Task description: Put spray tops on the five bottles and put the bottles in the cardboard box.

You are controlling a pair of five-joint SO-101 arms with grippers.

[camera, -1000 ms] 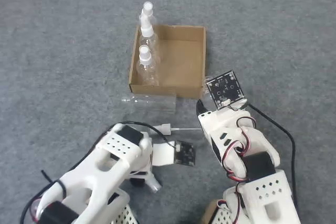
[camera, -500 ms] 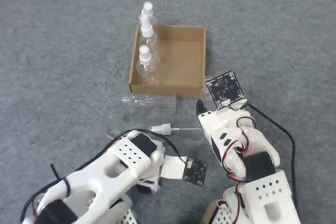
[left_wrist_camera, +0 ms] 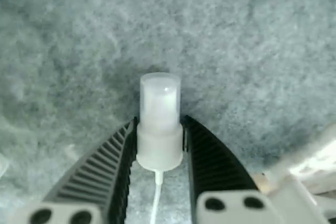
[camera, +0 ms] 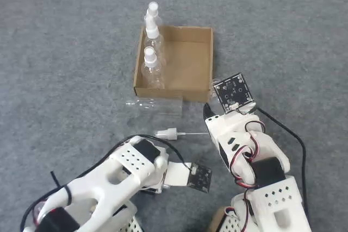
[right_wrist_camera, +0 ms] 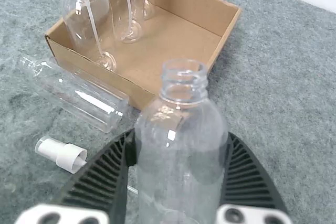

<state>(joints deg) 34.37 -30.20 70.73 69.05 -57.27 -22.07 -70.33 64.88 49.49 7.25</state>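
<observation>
Cardboard box [camera: 187,69], high view: capped bottles [camera: 153,68] stand inside along one wall. A lying bottle [camera: 157,105] rests on the grey desk [camera: 65,69] just outside the box, with a loose spray top [camera: 167,133] nearby.

Left wrist view: left jaws clamped on second spray top [left_wrist_camera: 159,109] (tube trailing back between them).

Right wrist view: right jaws clamped on open-necked bottle [right_wrist_camera: 181,145], box beyond it.

cardboard box [camera: 190,66] right half free, capped bottles [camera: 152,66] along left, loose bottle [camera: 157,105] across front
</observation>
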